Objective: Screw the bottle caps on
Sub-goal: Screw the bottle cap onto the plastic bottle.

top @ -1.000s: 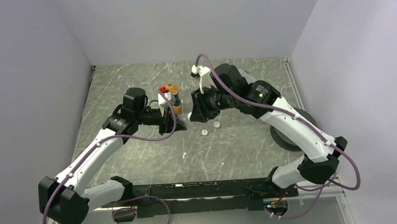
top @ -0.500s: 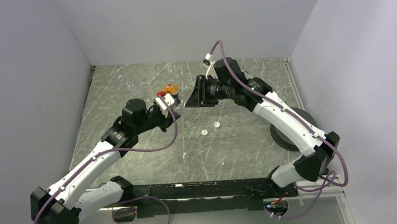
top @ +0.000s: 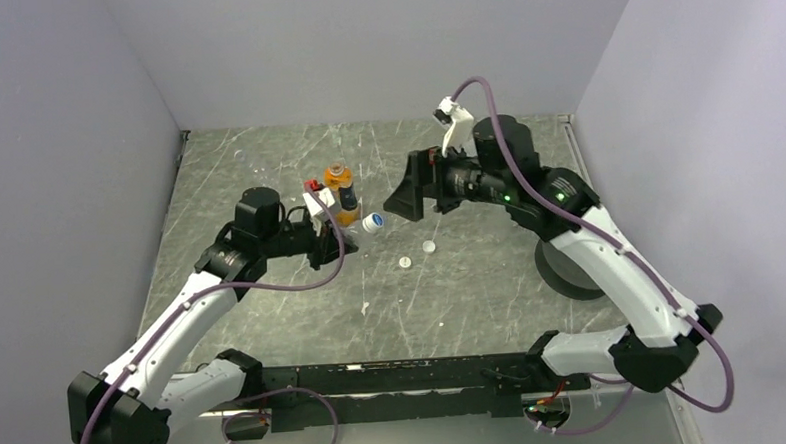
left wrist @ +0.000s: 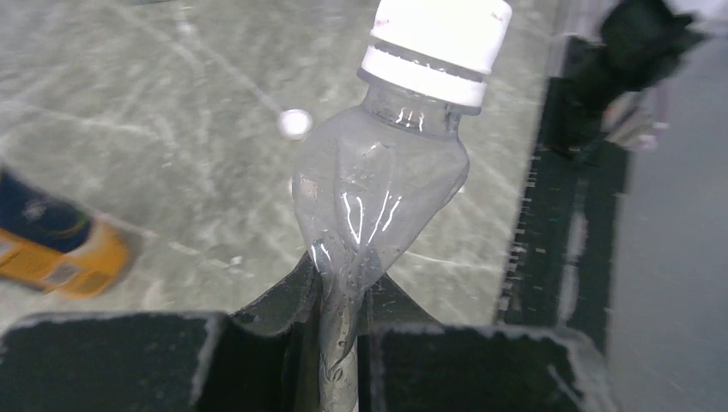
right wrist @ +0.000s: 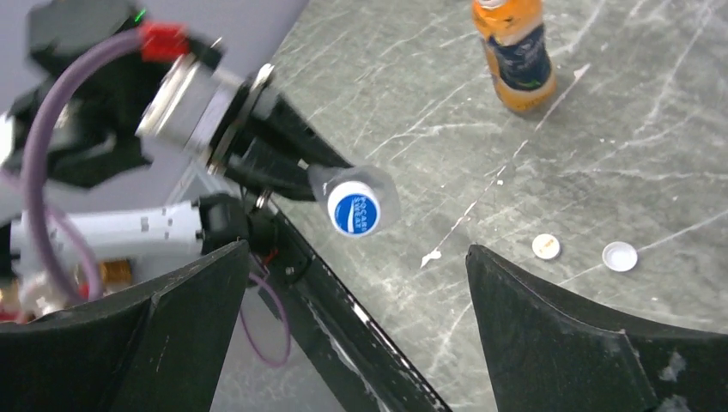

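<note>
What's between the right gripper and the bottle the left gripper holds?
Nothing. In the right wrist view the open right gripper faces the bottle across an empty gap; the left gripper clamps it.

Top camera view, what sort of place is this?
Probably a robot test booth: plain grey walls box in a marbled tabletop, a left arm and right arm are bolted at its near edge, and an orange bottle and loose caps sit out.

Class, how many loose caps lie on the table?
2. One cap lies midway on the table; the other cap just right of it, apart. More may be hidden.
</note>
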Controlling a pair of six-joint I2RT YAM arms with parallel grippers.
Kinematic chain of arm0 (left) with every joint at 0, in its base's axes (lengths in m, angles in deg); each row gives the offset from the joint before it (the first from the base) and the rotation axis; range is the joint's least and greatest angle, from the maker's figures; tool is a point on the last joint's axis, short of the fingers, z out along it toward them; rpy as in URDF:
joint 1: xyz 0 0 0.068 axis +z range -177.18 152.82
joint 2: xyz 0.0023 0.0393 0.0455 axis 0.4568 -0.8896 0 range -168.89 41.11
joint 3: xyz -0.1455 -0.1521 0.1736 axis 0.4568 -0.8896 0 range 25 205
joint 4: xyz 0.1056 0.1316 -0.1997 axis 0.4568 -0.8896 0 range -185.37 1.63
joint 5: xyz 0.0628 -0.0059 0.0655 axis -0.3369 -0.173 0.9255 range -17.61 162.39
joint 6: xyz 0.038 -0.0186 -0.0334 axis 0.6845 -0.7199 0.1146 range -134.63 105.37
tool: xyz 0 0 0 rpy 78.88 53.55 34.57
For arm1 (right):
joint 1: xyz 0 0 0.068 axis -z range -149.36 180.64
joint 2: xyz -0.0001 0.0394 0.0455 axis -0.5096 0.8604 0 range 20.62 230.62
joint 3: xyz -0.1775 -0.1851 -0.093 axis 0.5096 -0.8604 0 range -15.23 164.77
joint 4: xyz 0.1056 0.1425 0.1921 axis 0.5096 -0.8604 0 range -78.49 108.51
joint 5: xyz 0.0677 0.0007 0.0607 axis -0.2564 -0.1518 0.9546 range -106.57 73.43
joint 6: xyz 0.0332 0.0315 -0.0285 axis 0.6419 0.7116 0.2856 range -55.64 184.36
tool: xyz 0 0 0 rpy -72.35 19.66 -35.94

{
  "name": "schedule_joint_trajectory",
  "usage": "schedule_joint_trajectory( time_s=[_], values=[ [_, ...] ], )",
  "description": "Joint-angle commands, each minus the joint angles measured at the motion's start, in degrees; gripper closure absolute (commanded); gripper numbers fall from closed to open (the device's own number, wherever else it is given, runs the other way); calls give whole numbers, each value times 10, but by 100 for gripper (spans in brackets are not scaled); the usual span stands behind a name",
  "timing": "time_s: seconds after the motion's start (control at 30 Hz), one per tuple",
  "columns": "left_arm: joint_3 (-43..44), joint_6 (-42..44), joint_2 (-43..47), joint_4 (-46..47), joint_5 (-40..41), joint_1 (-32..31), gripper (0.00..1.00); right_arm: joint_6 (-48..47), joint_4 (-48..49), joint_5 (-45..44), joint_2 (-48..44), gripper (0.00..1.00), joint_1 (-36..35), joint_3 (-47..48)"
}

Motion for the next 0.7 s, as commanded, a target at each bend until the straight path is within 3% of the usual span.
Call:
schedule_joint_trajectory(
  time_s=[0.0,0.2,0.67],
  values=[
    [41,-23,-28,-5,-240,27,100,-142,-30,104,-32,0,-4,-1],
    [83,10,-90,-70,-348,29,100,-202,-61,101,-23,17,-51,-5],
    [80,4,-98,-68,-364,29,100,-216,-72,60,30,43,-105,47]
  ],
)
